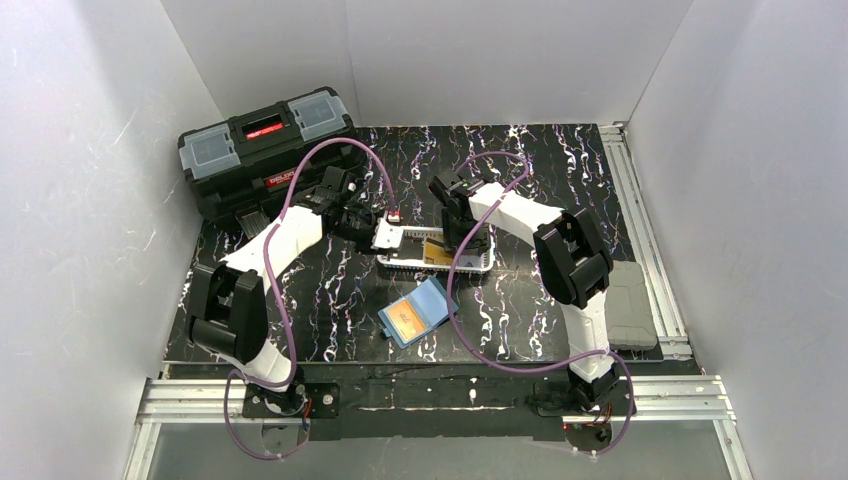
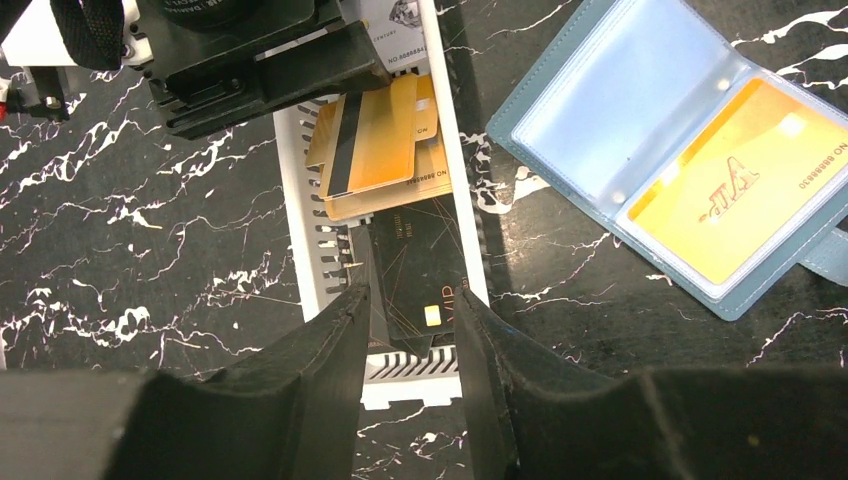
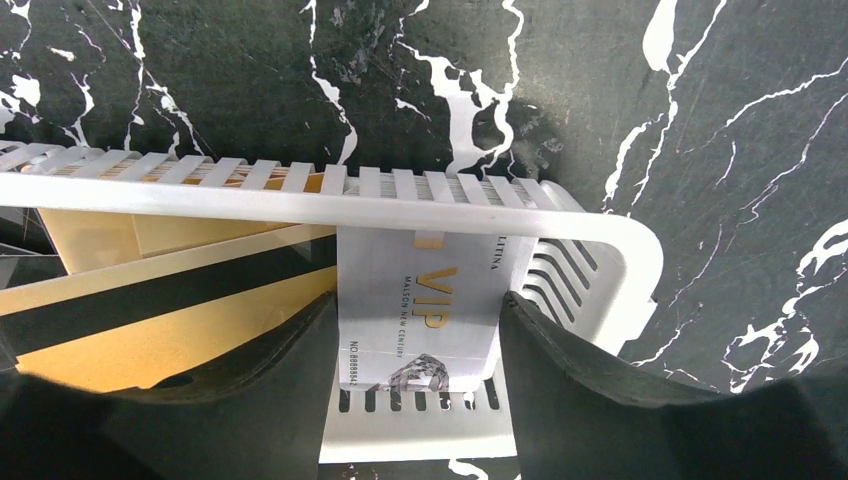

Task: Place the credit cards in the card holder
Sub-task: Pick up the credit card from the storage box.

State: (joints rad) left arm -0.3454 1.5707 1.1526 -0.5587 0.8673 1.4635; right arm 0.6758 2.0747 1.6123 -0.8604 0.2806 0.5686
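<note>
Two tools positioned over white mesh basket (image 1: 470, 268) at centre of worktop (image 1: 560, 170). Fingers of left tool (image 2: 412, 300) part-spread, set astride black card (image 2: 420, 265) at basket's end; contact cannot be told. By right tool (image 3: 418, 305), pale card (image 3: 425, 350) pinched at both long edges. Loose orange cards (image 2: 375, 140) stacked in basket. Open card holder (image 1: 418, 312) laid on worktop, 6 o'clock of basket, apart; sleeved orange card (image 2: 735, 185) seen inside.
</note>
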